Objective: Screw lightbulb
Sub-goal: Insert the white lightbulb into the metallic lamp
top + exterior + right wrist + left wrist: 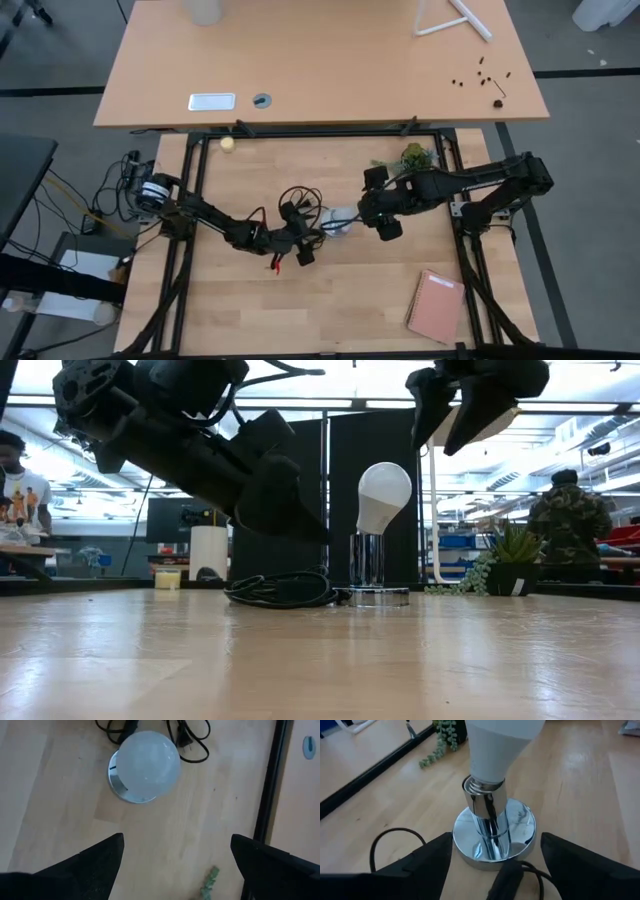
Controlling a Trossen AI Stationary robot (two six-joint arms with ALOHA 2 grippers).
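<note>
The bulb (383,495) sits with its screw base in the chrome socket (368,563), leaning to one side rather than straight up; the low view shows the tilt clearly, and the left wrist view shows the threads (486,785) partly above the socket's mouth, so how deep it sits cannot be told. Its top is cut off in the left wrist view. The socket stands on a round chrome base (522,822) on the counter (320,660), near the middle. A black cord (283,589) lies coiled just beside the base; its far end, the plug, shows among the coils in the right wrist view. The left tool (496,857) is to the left of the socket, near the height of its top, its fingers spread to either side and touching neither base nor socket as far as can be seen. The right tool (176,857) hangs above the bulb, fingers wide apart, holding nothing. In the high view both tools crowd the bulb and little of it shows. A small plant (513,560) stands farther back, a notebook (436,307) lies near the counter's front corner, and people stand in the room beyond.
</note>
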